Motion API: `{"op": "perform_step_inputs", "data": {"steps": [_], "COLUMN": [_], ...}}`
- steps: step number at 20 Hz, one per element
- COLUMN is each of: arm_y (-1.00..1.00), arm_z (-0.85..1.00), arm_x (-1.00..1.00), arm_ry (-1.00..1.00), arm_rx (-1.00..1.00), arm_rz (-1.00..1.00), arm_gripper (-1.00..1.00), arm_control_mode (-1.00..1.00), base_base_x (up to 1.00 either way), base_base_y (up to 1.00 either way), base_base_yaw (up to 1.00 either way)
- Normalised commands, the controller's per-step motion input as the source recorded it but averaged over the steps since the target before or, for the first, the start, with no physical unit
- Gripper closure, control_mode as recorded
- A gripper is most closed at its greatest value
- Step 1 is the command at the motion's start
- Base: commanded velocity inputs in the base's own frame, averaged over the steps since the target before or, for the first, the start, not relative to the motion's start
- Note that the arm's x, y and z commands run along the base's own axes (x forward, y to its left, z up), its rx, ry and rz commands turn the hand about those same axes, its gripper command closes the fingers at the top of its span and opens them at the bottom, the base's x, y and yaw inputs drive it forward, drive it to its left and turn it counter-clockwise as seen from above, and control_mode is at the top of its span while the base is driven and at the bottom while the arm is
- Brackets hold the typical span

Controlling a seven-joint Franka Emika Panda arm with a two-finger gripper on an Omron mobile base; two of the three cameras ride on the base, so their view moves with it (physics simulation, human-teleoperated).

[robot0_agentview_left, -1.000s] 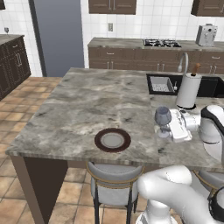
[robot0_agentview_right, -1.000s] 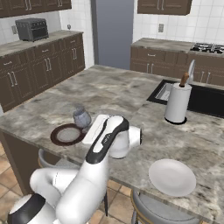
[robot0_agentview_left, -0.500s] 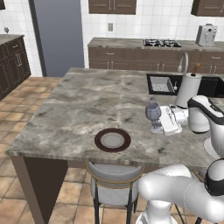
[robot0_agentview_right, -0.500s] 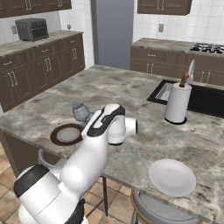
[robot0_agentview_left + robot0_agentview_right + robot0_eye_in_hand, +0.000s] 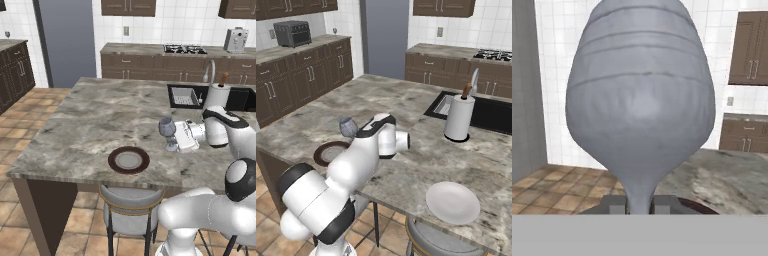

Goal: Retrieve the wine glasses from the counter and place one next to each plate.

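Glass in hand, the white arm reaches out low over the marbled island counter (image 5: 95, 120), its pincer (image 5: 176, 136) clenched on the thin stem of a wine glass (image 5: 167, 128). The glass stands upright, bowl up and round foot down near the stone, though I cannot tell whether the foot is touching it. From the hand's own camera the grey-blue bowl (image 5: 641, 100) looms large, narrowing to the stem that drops between the two dark fingertips (image 5: 614, 204). The dark-rimmed plate (image 5: 128, 160) with its grey centre lies flat near the island's front edge, just left of the glass and a little nearer to the stools; glass and plate are close but apart. From the other side the glass (image 5: 348, 127) shows just beyond that plate (image 5: 331, 152), with the arm's white elbow beside them. The plain white plate (image 5: 452, 202) sits well away along the same front edge, with nothing beside it. A tall white paper-towel roll (image 5: 458, 117) stands by the sink (image 5: 442, 104) at the far side of the island.
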Motion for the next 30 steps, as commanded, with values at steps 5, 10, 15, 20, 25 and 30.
{"op": "perform_step_inputs", "data": {"steps": [5, 10, 15, 20, 25, 30], "arm_y": [0.0, 0.0, 0.0, 0.0, 0.0, 0.0], "arm_z": [-0.37, -0.22, -0.22, -0.06, -0.13, -0.2], "arm_x": [0.24, 0.13, 0.17, 0.09, 0.08, 0.03], "arm_ry": [0.04, 0.0, 0.0, 0.0, 0.0, 0.0], "arm_rx": [0.0, 0.0, 0.0, 0.0, 0.0, 0.0], "arm_rz": [-0.01, -0.01, -0.01, -0.03, -0.04, -0.03], "arm_gripper": [1.0, 1.0, 1.0, 1.0, 1.0, 1.0], "arm_control_mode": [-1.0, -1.0, -1.0, -1.0, -1.0, -1.0], "base_base_x": [0.0, 0.0, 0.0, 0.0, 0.0, 0.0], "base_base_y": [0.0, 0.0, 0.0, 0.0, 0.0, 0.0], "base_base_yaw": [0.0, 0.0, 0.0, 0.0, 0.0, 0.0]}}
